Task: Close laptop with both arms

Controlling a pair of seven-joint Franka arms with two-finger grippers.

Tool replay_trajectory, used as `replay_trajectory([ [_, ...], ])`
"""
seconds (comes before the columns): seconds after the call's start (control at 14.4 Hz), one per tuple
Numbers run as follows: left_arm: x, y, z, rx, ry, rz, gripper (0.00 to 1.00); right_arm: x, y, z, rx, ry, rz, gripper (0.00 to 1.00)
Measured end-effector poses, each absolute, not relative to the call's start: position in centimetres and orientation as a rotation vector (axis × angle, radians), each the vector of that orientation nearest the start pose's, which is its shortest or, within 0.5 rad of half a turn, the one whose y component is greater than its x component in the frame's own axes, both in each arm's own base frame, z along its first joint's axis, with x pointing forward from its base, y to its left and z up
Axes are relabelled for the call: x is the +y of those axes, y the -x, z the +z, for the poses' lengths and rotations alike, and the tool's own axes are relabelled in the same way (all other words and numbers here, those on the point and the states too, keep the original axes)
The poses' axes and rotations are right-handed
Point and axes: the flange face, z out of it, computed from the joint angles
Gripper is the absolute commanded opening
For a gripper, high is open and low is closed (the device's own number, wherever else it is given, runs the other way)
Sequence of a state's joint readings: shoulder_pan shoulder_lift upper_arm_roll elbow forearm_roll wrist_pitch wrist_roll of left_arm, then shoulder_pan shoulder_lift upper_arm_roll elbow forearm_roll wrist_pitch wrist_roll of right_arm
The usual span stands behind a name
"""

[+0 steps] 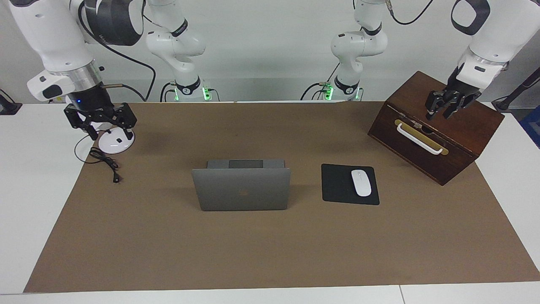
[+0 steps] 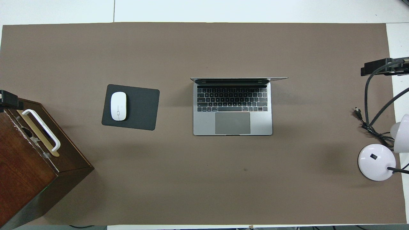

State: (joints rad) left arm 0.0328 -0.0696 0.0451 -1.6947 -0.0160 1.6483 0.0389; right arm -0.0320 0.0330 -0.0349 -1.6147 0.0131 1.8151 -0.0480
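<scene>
Waiting at the near edge, both arms hang well apart from the laptop (image 1: 242, 190), so the closing has not begun and this is the approach step. The right gripper (image 1: 109, 131) hangs over the lamp base (image 1: 116, 143) at the right arm's end of the desk (image 1: 270, 253), jaws spread apart and holding nothing. The left gripper (image 1: 441, 113) hangs over the wooden box (image 1: 464, 126) at the left arm's end; its jaws are partly open, though whether they are moving I cannot tell, and nothing shows in it.

Farther out, in the middle of the desk, the laptop sits open with its keyboard toward the robots and its lid upright at the far edge of the base. Beside it, toward the left arm's end, lies the mouse pad (image 1: 337, 185) with the mouse (image 1: 361, 182) on it.

Judging from this, the next move calls for both arms to swing inward over the laptop, get past the lid's top edge, one near each corner, and press it evenly down toward the keyboard so the base does not slide or twist.
</scene>
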Motion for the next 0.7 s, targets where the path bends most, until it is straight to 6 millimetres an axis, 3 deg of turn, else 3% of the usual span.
replay_trajectory([
  [0.56,4.1,-53.7,61.1,-0.062,3.158,-0.043,0.00,-3.7,-58.6,61.6,0.031,3.127,-0.289,1.00],
  [0.7,4.1,-53.8,61.1,-0.061,3.158,-0.055,0.00,-3.8,-58.6,61.8,0.031,3.126,-0.296,0.92],
])
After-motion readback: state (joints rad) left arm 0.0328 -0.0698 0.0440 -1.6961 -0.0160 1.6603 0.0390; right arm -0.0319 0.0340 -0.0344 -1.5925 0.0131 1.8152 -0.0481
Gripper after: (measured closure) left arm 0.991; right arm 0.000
